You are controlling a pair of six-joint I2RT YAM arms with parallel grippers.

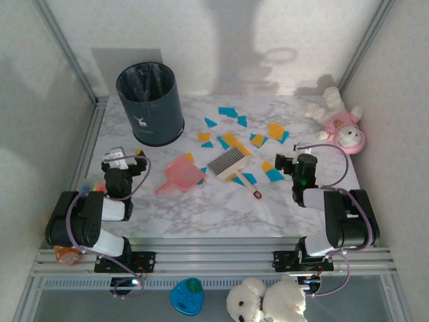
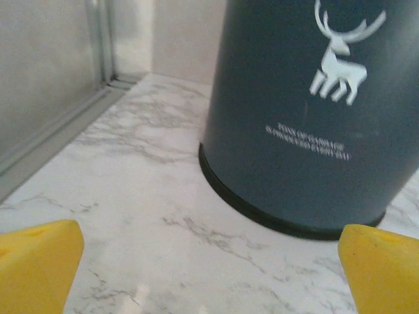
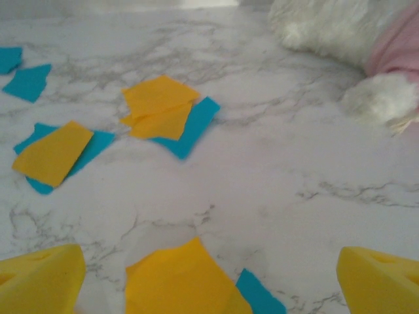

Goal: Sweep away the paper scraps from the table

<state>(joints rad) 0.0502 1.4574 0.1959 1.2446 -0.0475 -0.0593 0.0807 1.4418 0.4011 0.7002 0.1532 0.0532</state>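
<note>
The yellow pads [image 3: 39,278] of the right tool [image 3: 209,281] stand wide apart with nothing between them, low over the surface [image 3: 275,196]. The paper scraps [image 3: 157,108] lie just ahead of them. The left tool [image 2: 209,275] is likewise released and empty, and faces the dark bin [image 2: 308,118].

From above, the scraps [image 1: 275,129] are spread across the middle of the surface [image 1: 201,215], some of them tucked under the brush [image 1: 228,163] beside the pink dustpan [image 1: 181,176].

The step in hand is probably fetching the implements. The right tool [image 1: 288,163] should close squarely across the brush handle, and the left tool [image 1: 124,157] across the dustpan handle. Lift the brush cleanly so the scraps beneath it don't scatter toward the plush toy [image 1: 338,124].
</note>
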